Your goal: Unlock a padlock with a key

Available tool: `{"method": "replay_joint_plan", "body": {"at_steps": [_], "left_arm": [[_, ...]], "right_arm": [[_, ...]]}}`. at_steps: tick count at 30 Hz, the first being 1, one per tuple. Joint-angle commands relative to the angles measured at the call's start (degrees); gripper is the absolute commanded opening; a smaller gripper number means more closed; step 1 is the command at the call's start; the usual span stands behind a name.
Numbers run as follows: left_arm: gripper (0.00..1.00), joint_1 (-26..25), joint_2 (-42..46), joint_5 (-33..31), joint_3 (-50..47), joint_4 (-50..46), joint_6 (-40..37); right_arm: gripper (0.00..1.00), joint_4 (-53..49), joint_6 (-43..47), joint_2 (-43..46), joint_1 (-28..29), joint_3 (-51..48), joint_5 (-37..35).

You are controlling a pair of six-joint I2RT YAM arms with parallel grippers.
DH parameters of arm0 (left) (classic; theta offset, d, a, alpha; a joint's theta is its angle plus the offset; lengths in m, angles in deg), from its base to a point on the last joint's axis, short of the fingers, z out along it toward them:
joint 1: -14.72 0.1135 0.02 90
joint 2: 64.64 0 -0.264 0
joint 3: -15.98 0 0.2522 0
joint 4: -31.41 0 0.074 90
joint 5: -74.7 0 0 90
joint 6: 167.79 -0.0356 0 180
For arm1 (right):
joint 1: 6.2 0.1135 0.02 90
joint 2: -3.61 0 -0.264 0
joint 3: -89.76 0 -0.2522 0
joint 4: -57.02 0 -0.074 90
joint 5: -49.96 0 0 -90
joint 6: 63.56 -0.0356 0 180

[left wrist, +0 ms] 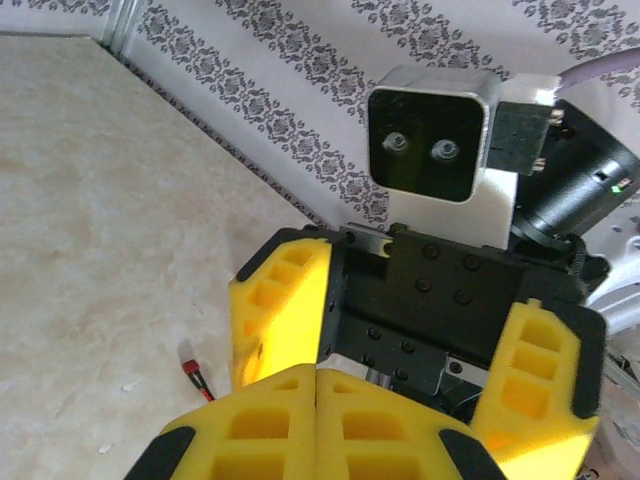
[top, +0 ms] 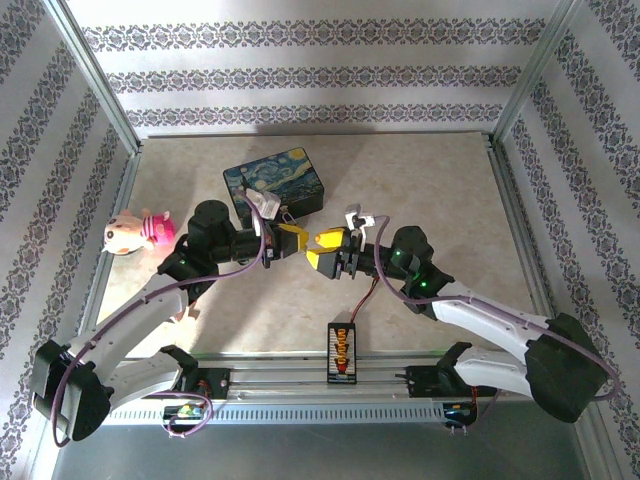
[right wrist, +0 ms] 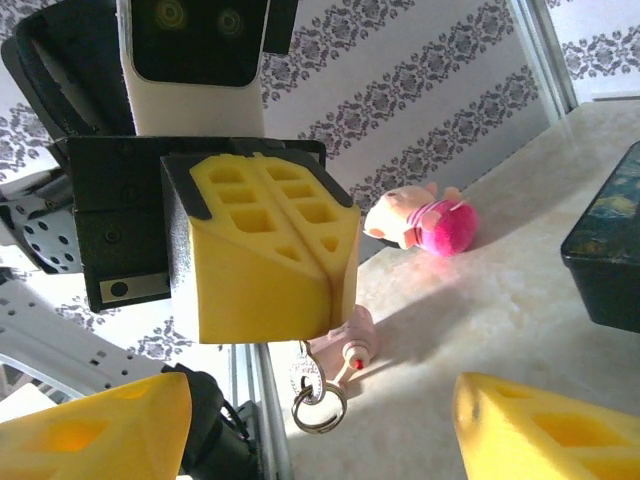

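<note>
Pinching a tiny silvery metal key, ring dangling below, in the shut left yellow pincer; holding the right yellow pincer wide open, empty, just beside.

Key: only a silvery end and its ring hang out under my left gripper; the rest is buried between the shut fingers, blade unreadable. Behind my left gripper, a small pink shape with a red dot is half covered; cannot tell what it is. Box, beyond my left gripper: cut by the right edge, one dark corner showing. Left wrist view: my left gripper's fingers run off the lower edge and cover the lower part of my right gripper. Right wrist view: my right gripper's fingers run off the lower edge. From above, the spot where both grippers meet is too small to read.
</note>
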State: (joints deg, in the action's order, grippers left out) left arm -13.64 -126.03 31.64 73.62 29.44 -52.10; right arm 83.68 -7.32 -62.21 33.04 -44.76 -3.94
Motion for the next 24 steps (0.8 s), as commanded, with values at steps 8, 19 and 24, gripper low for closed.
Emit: {"method": "replay_joint_plan", "body": {"at_steps": [8,19,24], "left_arm": [[0.0,0.7,0.4,3.5,-2.0,9.6,3.7],[0.0,0.6,-0.1,3.4,-2.9,12.8,5.5],[0.0,0.6,-0.7,3.4,-3.2,14.6,6.8]], "right_arm": [[0.56,8.2,-2.3,-1.7,0.0,0.9,3.8],[0.42,9.1,-2.6,-2.2,0.0,1.1,4.5],[0.36,9.7,-2.7,-2.5,0.1,1.1,4.4]]}}
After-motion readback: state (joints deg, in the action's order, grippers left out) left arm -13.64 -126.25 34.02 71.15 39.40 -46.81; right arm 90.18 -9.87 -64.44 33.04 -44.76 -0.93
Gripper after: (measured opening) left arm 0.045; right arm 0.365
